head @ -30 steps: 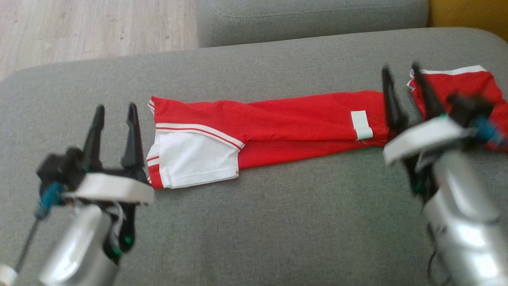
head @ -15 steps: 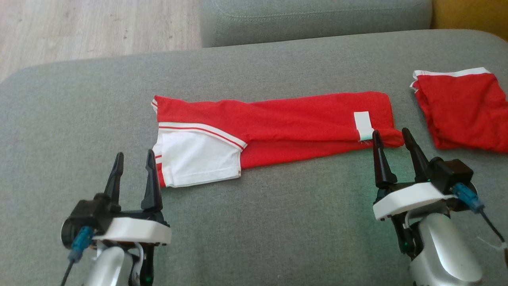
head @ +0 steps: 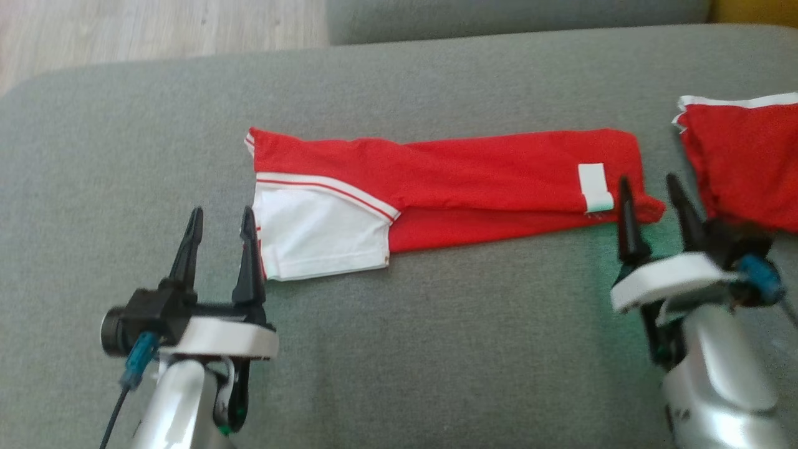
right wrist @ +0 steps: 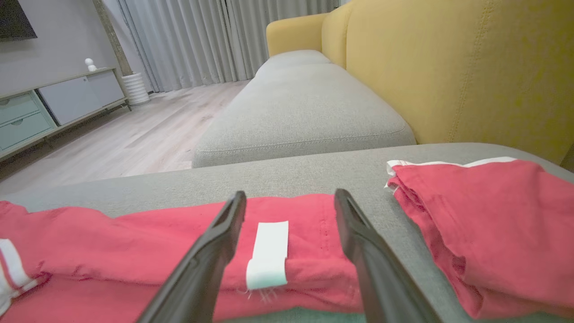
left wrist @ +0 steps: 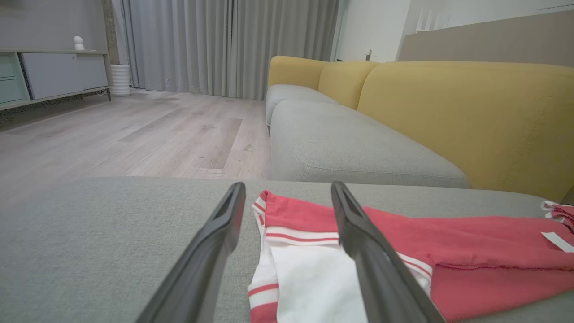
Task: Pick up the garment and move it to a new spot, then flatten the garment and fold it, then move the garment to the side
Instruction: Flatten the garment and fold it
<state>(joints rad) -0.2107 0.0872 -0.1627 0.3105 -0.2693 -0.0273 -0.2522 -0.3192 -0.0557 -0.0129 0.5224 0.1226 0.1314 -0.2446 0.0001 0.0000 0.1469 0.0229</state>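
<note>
- Nearest to me, my left gripper [head: 222, 213] and right gripper [head: 648, 181] both have the fingers spread and hold nothing.
- Just beyond their tips, on the grey cushion [head: 436, 324], lies the garment [head: 474, 174], a long folded red strip; its long axis runs left to right, across both grippers.
- The left gripper faces the white sleeve [head: 318, 234] end, the right one the white label [head: 595, 186] end.
- I count two red pieces: this garment and a second red piece [head: 742, 156] farther right, apart from it.
</note>
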